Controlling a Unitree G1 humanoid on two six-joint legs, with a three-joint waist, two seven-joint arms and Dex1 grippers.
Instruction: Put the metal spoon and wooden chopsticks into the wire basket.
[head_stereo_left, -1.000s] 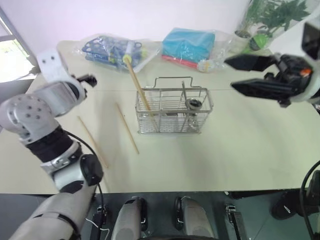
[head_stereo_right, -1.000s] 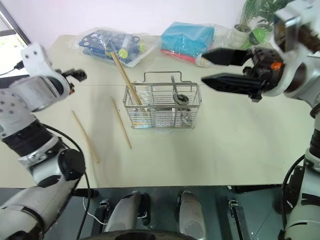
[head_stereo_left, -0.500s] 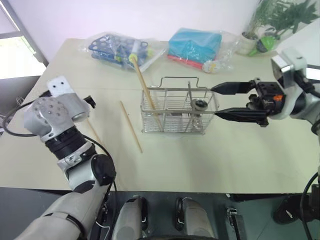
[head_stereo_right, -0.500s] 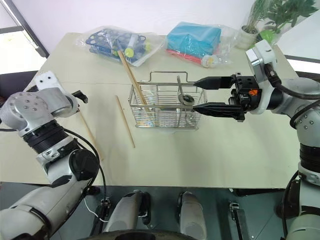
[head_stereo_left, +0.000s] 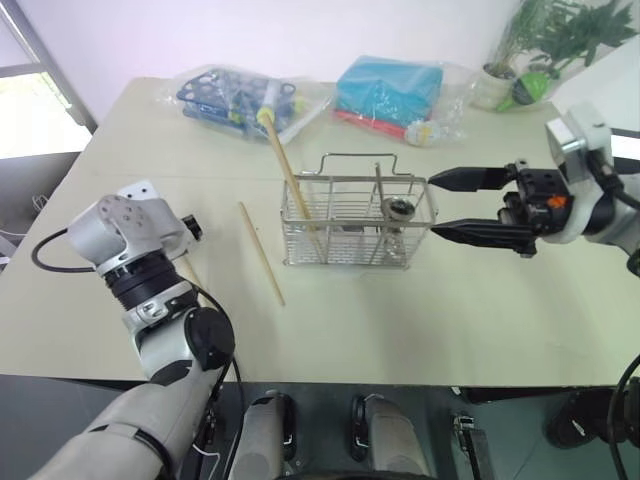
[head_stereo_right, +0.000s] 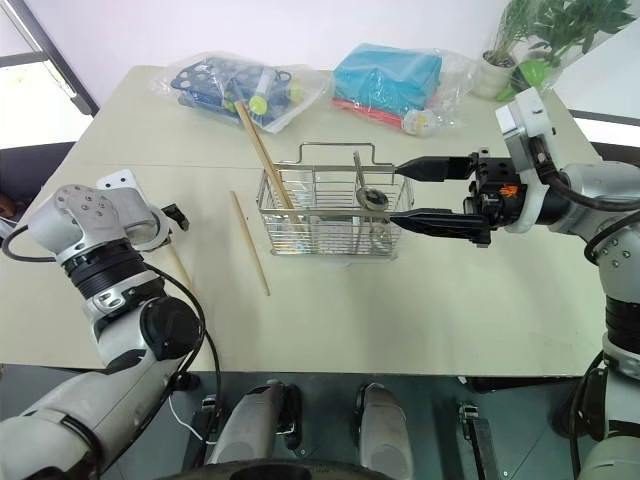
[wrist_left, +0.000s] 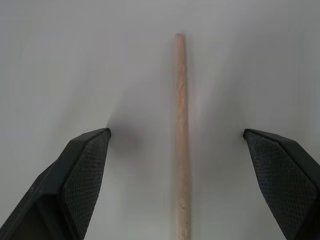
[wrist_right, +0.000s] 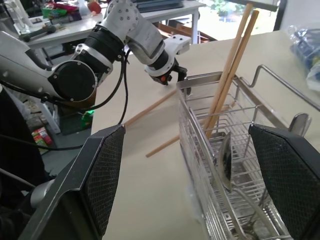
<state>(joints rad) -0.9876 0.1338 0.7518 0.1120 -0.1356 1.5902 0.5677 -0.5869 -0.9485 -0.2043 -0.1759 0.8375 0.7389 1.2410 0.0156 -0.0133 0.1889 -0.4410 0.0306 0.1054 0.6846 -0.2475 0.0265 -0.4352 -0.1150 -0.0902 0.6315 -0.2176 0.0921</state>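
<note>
The left gripper has its fingers wide apart over one chopstick lying on the table. Another chopstick lies just right of it. Further right, the wire basket holds two chopsticks and the metal spoon. The right gripper is spread wide beside the basket.
</note>
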